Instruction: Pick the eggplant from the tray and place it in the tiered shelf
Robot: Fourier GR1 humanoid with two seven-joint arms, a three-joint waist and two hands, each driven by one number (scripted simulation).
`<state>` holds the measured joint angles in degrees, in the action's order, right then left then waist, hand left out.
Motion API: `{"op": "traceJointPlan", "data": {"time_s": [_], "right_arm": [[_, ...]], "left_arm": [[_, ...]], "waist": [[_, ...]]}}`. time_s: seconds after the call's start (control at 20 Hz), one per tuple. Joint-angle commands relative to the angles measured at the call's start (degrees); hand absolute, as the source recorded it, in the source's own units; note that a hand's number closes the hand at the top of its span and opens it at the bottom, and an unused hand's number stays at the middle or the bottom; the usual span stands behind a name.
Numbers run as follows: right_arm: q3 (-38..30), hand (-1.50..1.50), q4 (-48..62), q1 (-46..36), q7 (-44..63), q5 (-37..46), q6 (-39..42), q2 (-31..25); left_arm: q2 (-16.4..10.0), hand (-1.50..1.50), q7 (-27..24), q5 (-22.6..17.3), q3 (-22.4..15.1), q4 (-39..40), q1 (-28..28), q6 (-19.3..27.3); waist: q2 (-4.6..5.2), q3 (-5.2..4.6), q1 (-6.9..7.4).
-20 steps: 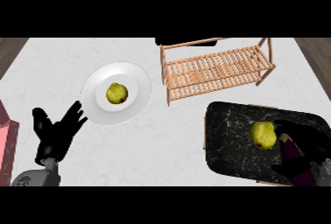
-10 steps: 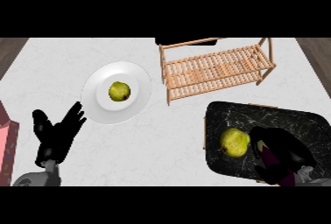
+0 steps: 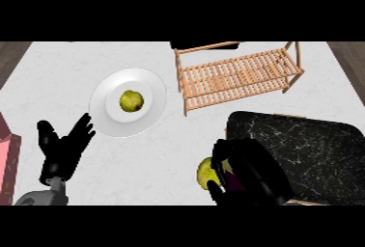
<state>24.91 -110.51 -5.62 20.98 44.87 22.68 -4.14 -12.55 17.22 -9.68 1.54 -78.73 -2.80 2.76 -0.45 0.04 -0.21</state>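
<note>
R hand [image 3: 251,177] round eggplant [image 3: 229,172] at tray [image 3: 314,144] edge, white marble counter [image 3: 50,77]

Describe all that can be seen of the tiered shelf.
The tiered shelf is light brown wood: a frame with corner posts and a top of parallel slats. It stands far back on the counter, right of the white plate and beyond the black tray. Nothing lies on its slats; no hand touches it.

A white marbled counter [image 3: 171,140] fills the view. Dark wooden floor [image 3: 10,54] shows at both upper corners.
</note>
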Motion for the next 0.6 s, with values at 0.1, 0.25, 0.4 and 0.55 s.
{"op": "traceJointPlan", "data": {"time_s": [0.1,0.25,0.4,0.55], "right_arm": [[-1.6,1.50,-18.8,-6.2,13.6,0.2,4.3,4.0],[-5.4,1.50,-24.1,-12.7,22.9,-3.7,7.7,4.1],[-9.0,1.50,-28.8,-20.1,33.5,-9.3,13.4,4.1],[-15.3,1.50,-20.5,-32.9,37.6,-10.8,11.1,4.1]], "left_arm": [[0.8,0.00,-0.5,0.0,-0.8,-0.6,2.3,-1.0],[2.0,0.00,-0.9,1.5,-0.7,1.4,0.5,1.3],[-0.1,0.00,-0.1,0.2,1.0,1.6,-0.3,-0.4],[2.8,0.00,-3.0,1.8,-1.0,2.6,0.5,0.4]], "waist": [[0.00,-0.12,-0.23],[0.24,-0.14,-0.07],[0.19,-0.16,0.05],[0.33,-0.18,0.50]]}}
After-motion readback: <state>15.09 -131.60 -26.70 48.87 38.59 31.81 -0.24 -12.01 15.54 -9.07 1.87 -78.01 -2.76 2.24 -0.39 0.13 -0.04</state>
